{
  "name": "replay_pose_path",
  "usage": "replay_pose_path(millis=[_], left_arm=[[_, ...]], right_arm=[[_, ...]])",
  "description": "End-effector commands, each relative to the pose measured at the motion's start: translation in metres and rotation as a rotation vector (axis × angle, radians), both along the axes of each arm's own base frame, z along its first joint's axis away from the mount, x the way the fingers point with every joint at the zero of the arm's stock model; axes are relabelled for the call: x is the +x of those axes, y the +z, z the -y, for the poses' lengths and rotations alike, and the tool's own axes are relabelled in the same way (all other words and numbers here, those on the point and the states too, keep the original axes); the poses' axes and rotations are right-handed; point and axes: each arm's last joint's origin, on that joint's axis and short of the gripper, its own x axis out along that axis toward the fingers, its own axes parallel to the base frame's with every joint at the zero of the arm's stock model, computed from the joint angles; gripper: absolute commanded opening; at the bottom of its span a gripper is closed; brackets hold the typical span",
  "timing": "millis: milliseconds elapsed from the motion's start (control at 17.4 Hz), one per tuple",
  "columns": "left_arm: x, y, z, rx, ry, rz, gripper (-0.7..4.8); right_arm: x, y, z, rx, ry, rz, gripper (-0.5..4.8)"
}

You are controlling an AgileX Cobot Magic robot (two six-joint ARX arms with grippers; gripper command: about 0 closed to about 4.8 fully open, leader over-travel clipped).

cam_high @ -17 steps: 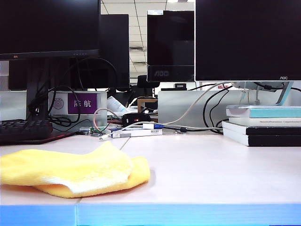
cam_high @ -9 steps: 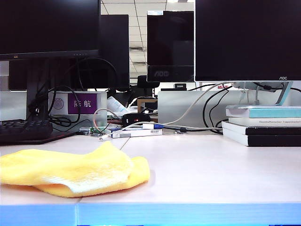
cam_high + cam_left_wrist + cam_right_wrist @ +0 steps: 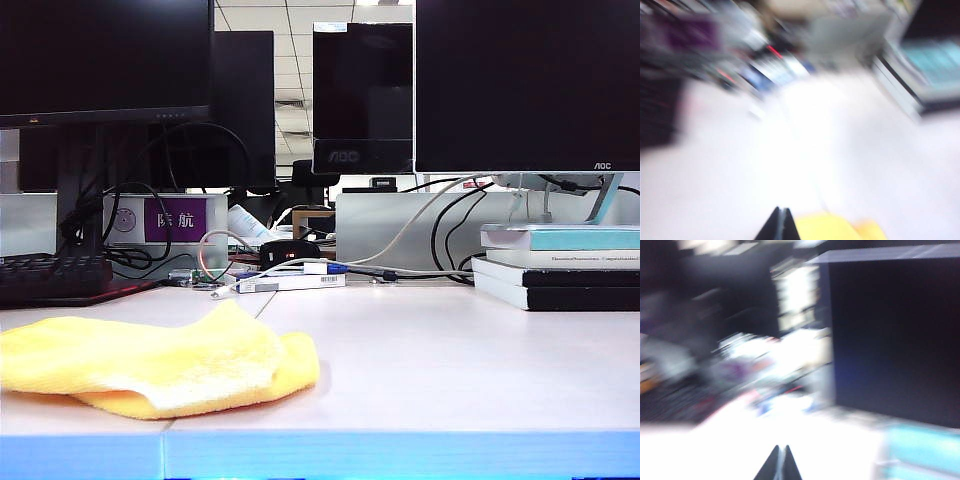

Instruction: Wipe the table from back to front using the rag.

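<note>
Left gripper [image 3: 781, 220]: only the dark fingertips were seen, at the edge of the left wrist view, pressed together into a single point with no gap and nothing held between them. It was not seen in the exterior view.
Left gripper's surroundings: the picture was badly blurred. The tips were held above the table [image 3: 730, 165], with a yellow patch of the rag [image 3: 827, 227] just beside them. Contact between the tips and the rag could not be judged.
Right gripper [image 3: 780, 462]: the same dark tips were seen at the edge of the right wrist view, closed tight against each other and empty. It was not seen in the exterior view either.
Right gripper's surroundings: this picture was blurred too. A pale stretch of table [image 3: 740, 450] was made out beyond the tips, a large dark monitor [image 3: 890, 335] stood behind it, and a light blue book [image 3: 925, 447] lay to one side.
Rag [image 3: 150, 365]: it was found lying crumpled and partly folded on the left part of the table in the exterior view, close to the front edge, with no arm on it.
Table [image 3: 440, 360]: an off-white top with a light blue front edge was seen, and its right part was bare.
Back of the table: a black keyboard [image 3: 50, 278] was placed on the left, loose cables [image 3: 300, 268] and small items in the middle, and a stack of books [image 3: 560, 265] on the right, below a row of dark monitors [image 3: 525, 85].
</note>
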Motion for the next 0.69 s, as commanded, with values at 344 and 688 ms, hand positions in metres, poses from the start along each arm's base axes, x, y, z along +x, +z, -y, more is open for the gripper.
replay_pose_path(millis=[344,688], left_arm=[[0.018,-0.021,0.049,0.055,-0.151,-0.148,-0.05],[0.024,-0.03,0.052,0.085,-0.15,-0.209,-0.05]], right_arm=[[0.0,-0.021,-0.061,-0.265,0.363,-0.104,-0.05],[-0.001,-0.042,-0.1,-0.422,0.519,-0.209,-0.05]])
